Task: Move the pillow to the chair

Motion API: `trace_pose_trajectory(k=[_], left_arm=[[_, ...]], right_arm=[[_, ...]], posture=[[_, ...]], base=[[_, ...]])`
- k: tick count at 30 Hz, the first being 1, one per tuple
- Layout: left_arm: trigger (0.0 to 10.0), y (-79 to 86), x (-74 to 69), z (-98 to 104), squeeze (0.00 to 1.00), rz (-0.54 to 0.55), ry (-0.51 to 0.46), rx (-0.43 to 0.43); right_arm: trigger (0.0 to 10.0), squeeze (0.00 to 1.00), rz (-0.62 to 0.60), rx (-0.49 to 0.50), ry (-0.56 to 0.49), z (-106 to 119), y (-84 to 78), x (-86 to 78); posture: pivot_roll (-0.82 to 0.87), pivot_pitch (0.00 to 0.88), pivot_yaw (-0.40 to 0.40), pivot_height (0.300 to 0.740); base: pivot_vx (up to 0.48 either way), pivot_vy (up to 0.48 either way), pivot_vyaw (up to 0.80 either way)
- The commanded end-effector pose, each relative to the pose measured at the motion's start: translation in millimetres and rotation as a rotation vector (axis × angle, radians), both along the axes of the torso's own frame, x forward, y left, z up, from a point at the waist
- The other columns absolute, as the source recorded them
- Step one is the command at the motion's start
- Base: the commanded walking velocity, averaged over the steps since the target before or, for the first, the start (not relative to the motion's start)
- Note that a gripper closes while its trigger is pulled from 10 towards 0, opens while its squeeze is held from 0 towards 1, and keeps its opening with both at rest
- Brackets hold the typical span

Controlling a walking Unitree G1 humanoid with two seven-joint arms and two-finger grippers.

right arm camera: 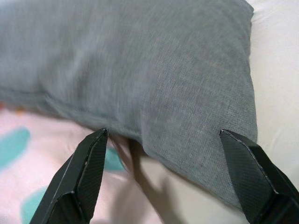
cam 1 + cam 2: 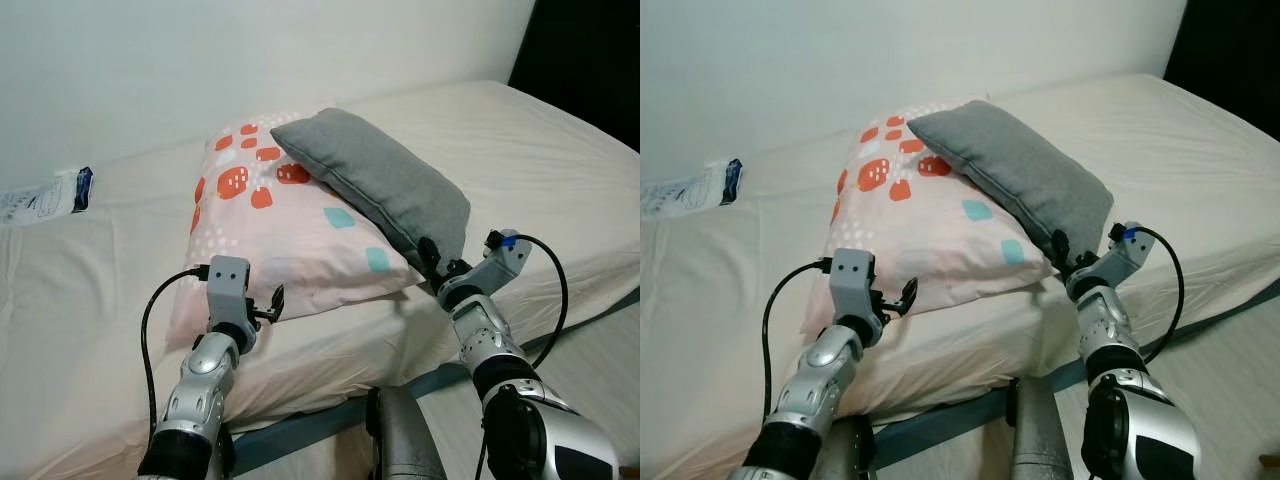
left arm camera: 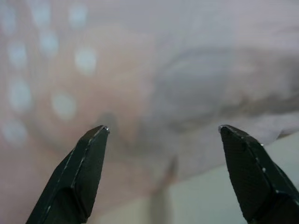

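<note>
A grey pillow (image 2: 380,180) lies slanted on top of a pink pillow (image 2: 290,235) with orange and teal squares, on the bed. My right gripper (image 2: 432,257) is open at the grey pillow's near corner, which fills the space ahead of its fingers (image 1: 84,172). My left gripper (image 2: 277,302) is open at the pink pillow's near edge; the pink fabric (image 3: 93,84) is close and blurred ahead of its fingertips (image 3: 88,158).
The bed (image 2: 90,300) has a cream sheet and reaches the white wall behind. A white and blue packet (image 2: 45,195) lies at the far left of the bed. A dark opening (image 2: 590,60) is at the upper right. The bed's near edge runs below both arms.
</note>
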State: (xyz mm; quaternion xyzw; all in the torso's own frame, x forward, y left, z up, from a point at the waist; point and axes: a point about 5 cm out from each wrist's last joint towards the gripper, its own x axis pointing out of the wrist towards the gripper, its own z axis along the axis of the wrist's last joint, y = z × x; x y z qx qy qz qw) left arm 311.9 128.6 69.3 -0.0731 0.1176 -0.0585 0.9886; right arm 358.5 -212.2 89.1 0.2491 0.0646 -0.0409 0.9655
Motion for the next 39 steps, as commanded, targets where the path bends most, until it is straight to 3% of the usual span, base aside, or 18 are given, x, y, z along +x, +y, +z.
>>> trace_pose_trajectory(k=[1,3,4,5,12,16,20,26,27,29,30,31,32,33,34,35,37,39], left_arm=[[10.0,5.5,-2.6,-10.5,0.0,0.062,0.082,-0.052],[10.0,8.1,-2.7,-11.9,0.0,0.099,0.109,-0.114],[10.0,13.1,-3.3,-13.9,0.65,0.14,0.131,-0.193],[10.0,17.6,-4.6,-15.2,1.0,0.167,0.139,-0.271],[10.0,37.6,-13.0,-19.5,1.0,0.213,0.177,-0.462],[10.0,37.8,-13.8,-21.2,1.0,0.213,0.197,-0.474],[10.0,40.8,-20.4,-38.7,1.0,0.306,0.295,-0.451],[10.0,31.8,-11.4,-21.4,1.0,0.282,0.191,-0.629],[10.0,22.4,-5.0,-4.0,1.0,0.198,0.103,-0.679],[10.0,22.4,-5.0,-4.0,1.0,0.198,0.103,-0.679],[10.0,13.8,-1.0,10.2,1.0,0.108,0.039,-0.674],[10.0,7.2,1.2,17.3,1.0,0.038,0.009,-0.614],[10.0,4.3,2.5,19.4,0.78,-0.002,-0.006,-0.51],[10.0,6.2,3.8,15.7,0.0,0.001,-0.006,-0.332],[10.0,8.8,4.5,11.2,0.0,-0.005,-0.008,-0.137],[10.0,8.8,4.5,11.2,0.0,-0.005,-0.008,-0.137],[10.0,12.4,3.9,4.6,0.0,-0.035,-0.036,0.155],[10.0,13.2,2.9,1.8,0.0,-0.038,-0.033,0.186]], right_arm=[[10.0,0.0,0.028,-0.041,0.027,-9.0,5.1,-4.7],[10.0,0.0,0.029,-0.031,0.017,-10.9,4.9,-6.9],[10.0,0.0,0.03,-0.021,0.006,-13.4,4.7,-10.0],[10.0,0.0,0.033,-0.017,-0.003,-15.8,4.7,-13.1],[10.0,0.0,0.057,-0.053,-0.008,-30.8,4.3,-30.1],[10.0,0.0,0.048,-0.049,-0.006,-32.4,3.5,-31.6],[10.0,0.0,0.02,-0.031,-0.002,-32.9,2.9,-30.9],[10.0,0.0,0.041,-0.033,-0.011,-29.2,5.0,-28.3],[10.0,0.0,0.062,-0.058,-0.012,-28.1,6.6,-27.6],[10.0,0.0,0.062,-0.058,-0.012,-28.1,6.6,-27.6],[10.0,0.0,0.077,-0.084,-0.017,-26.6,8.0,-26.9],[10.0,0.0,0.078,-0.107,-0.028,-23.8,8.7,-25.7],[10.0,0.0,0.072,-0.13,-0.039,-21.1,8.5,-24.6],[10.0,0.0,0.068,-0.16,-0.026,-20.9,7.8,-23.8],[10.0,0.0,0.072,-0.195,-0.007,-21.7,7.5,-23.4],[10.0,0.0,0.072,-0.195,-0.007,-21.7,7.5,-23.4],[10.0,0.0,0.104,-0.279,0.025,-25.5,8.3,-25.1],[10.0,0.0,0.138,-0.318,0.037,-28.1,10.2,-26.9]], posture=[[-0.13,0.12,0.027,0.561],[-0.13,0.121,0.031,0.561],[-0.14,0.121,0.034,0.561],[-0.14,0.118,0.035,0.561],[-0.14,0.107,0.039,0.561],[-0.14,0.107,0.039,0.561],[-0.15,0.102,0.042,0.561],[-0.15,0.103,0.038,0.561],[-0.15,0.105,0.037,0.561],[-0.15,0.105,0.037,0.561],[-0.15,0.104,0.041,0.561],[-0.15,0.102,0.044,0.561],[-0.15,0.102,0.045,0.561],[-0.15,0.1,0.048,0.561],[-0.15,0.098,0.046,0.561],[-0.15,0.098,0.046,0.561],[-0.15,0.094,0.042,0.561],[-0.15,0.093,0.041,0.561]], base=[[0.0,0.0,0.0],[0.0,0.0,0.0],[0.0,0.0,0.0],[0.0,0.0,0.0],[0.0,0.0,0.0],[0.0,0.0,0.0],[0.0,0.0,0.0],[0.0,0.0,0.0],[0.0,0.0,0.0],[0.0,0.0,0.0],[0.0,0.0,0.0],[0.0,0.0,0.0],[0.0,0.0,0.0],[0.0,0.0,0.0],[0.0,0.0,0.0],[0.0,0.0,0.0],[0.0,0.0,0.0],[0.0,0.0,0.0]])
